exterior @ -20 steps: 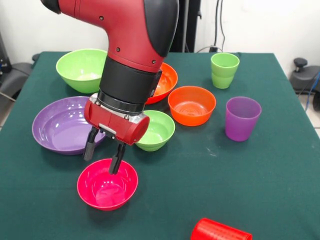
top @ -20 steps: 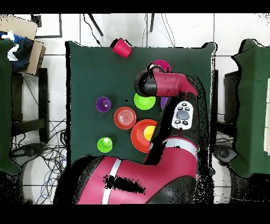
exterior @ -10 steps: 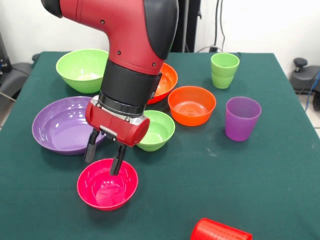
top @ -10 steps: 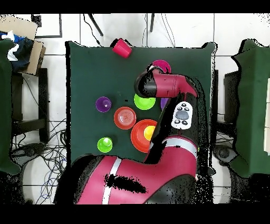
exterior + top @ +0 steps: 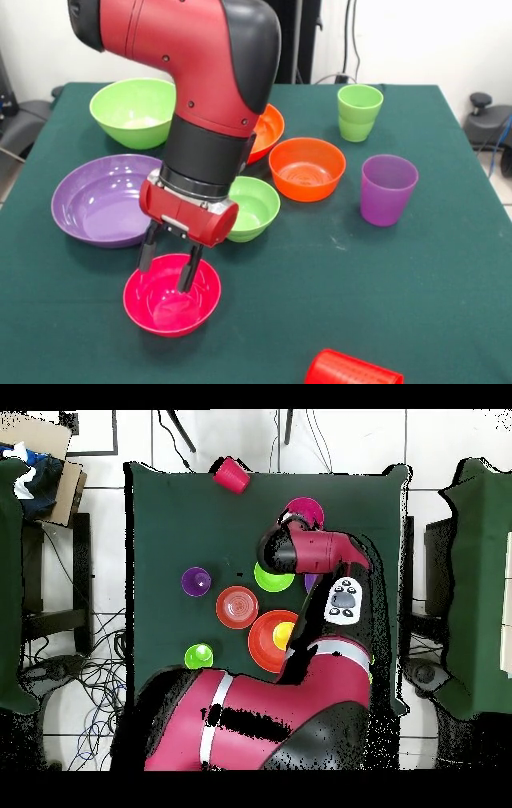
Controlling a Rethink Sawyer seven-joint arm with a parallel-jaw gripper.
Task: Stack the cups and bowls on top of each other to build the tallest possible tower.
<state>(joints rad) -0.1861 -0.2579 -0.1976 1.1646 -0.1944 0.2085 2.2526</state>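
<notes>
My gripper (image 5: 167,270) is open and low over the small magenta-pink bowl (image 5: 172,308) near the front left. One finger (image 5: 147,254) stands at the bowl's far rim and the other reaches inside it. Behind it sit the large purple bowl (image 5: 88,204), the large lime green bowl (image 5: 128,112), the small lime green bowl (image 5: 254,210), the small orange bowl (image 5: 306,170) and the large orange bowl (image 5: 270,128), which is half hidden by the arm. The light green cup (image 5: 359,112) and purple cup (image 5: 387,190) stand upright at the right. The red cup (image 5: 352,370) lies on its side. The yellow cup (image 5: 284,634) sits in the large orange bowl (image 5: 265,646).
The arm's thick wrist (image 5: 204,136) hangs over the middle of the bowl group. The green table (image 5: 416,280) ends close to the red cup at the front. Chairs and a cardboard box (image 5: 45,469) stand beside the table.
The gripper has come down a little, so its fingers now dip to the pink bowl's rim. The bowls and cups have not moved.
</notes>
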